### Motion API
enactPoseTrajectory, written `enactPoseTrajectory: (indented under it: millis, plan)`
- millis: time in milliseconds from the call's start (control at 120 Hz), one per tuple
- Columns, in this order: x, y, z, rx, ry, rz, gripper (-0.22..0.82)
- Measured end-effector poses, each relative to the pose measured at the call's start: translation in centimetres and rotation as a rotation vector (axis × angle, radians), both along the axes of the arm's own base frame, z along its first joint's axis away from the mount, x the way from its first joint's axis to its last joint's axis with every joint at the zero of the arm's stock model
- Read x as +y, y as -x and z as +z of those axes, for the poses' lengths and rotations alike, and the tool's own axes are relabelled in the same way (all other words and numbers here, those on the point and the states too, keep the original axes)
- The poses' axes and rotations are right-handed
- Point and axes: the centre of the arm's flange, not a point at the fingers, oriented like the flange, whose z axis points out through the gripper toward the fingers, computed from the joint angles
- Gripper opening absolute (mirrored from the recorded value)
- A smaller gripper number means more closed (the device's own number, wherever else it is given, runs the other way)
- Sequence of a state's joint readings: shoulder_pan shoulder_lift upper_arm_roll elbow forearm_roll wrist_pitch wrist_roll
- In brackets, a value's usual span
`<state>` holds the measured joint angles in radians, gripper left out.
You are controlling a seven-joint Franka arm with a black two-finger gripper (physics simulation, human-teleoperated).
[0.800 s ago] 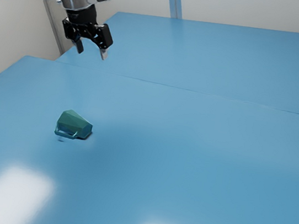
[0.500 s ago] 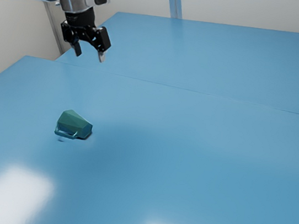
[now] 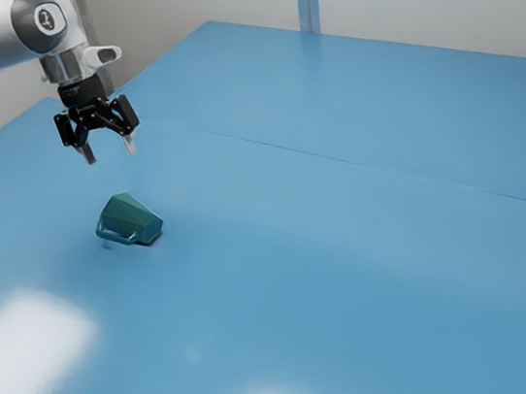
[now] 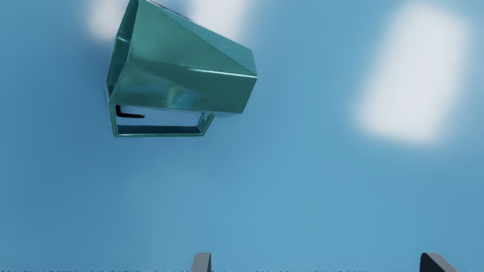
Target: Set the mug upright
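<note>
My gripper (image 3: 109, 152) hangs above the table, up and to the exterior view's left of the green mug (image 3: 129, 218). The mug lies on its side, its base end toward the exterior view's right. In the wrist view the mug (image 4: 185, 64) shows its faceted body, its open mouth and its handle, with a gap between it and my fingers. The gripper (image 4: 315, 262) is open, its two fingertips wide apart with nothing between them.
The blue table (image 3: 332, 266) stretches far toward the exterior view's right, with bright light reflections on its surface. Another blue surface (image 3: 383, 106) lies behind it, in front of a pale wall (image 3: 445, 17).
My arm has swung toward the exterior view's left and lower, bringing the gripper closer to the table and tilting the hand. The mug has not moved.
</note>
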<state>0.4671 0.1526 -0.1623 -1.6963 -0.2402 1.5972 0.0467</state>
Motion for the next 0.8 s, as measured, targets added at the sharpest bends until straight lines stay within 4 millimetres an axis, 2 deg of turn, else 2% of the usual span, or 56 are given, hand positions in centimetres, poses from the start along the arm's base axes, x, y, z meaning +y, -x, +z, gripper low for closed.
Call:
enactPoseTrajectory:
  millis: [125,225,400,583,658,800]
  plan:
    - [3.5,0.4,-4.3,0.068,0.077,0.049,0.6]
    - [5.3,0.6,-7.3,0.078,0.141,0.016,0.6]
    - [7.5,1.0,-9.4,-0.006,0.229,-0.129,0.6]
    - [9.9,1.0,-12.5,-0.129,0.332,-0.247,0.6]
    - [10.2,0.8,-13.7,-0.18,0.37,-0.296,0.6]
    - [10.9,0.1,-14.6,-0.275,0.408,-0.383,0.6]
